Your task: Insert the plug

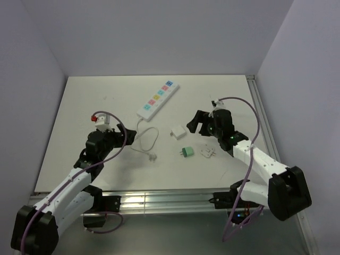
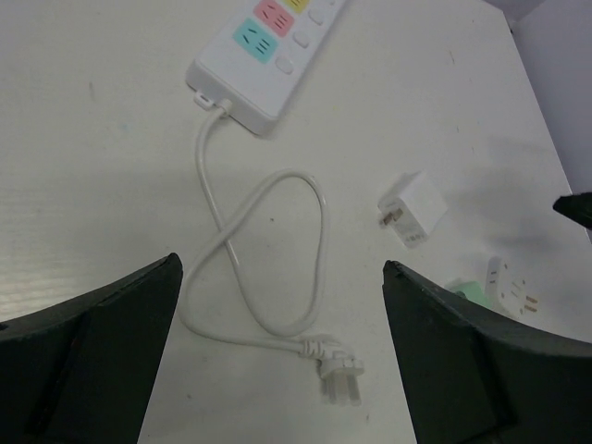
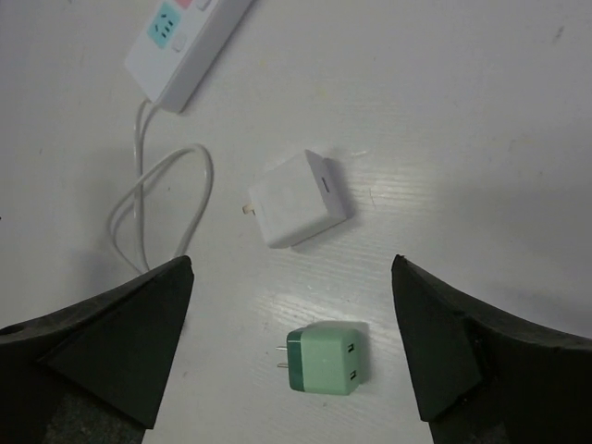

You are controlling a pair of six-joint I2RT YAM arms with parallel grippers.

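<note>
White table (image 1: 90,111) bearing a power strip (image 1: 158,99), enclosed by pale walls (image 1: 159,32).

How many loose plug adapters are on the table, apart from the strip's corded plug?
3. A white cube charger lies farthest back; a green square adapter lies just nearer; a small flat white adapter lies right of that. None appears hidden.
</note>
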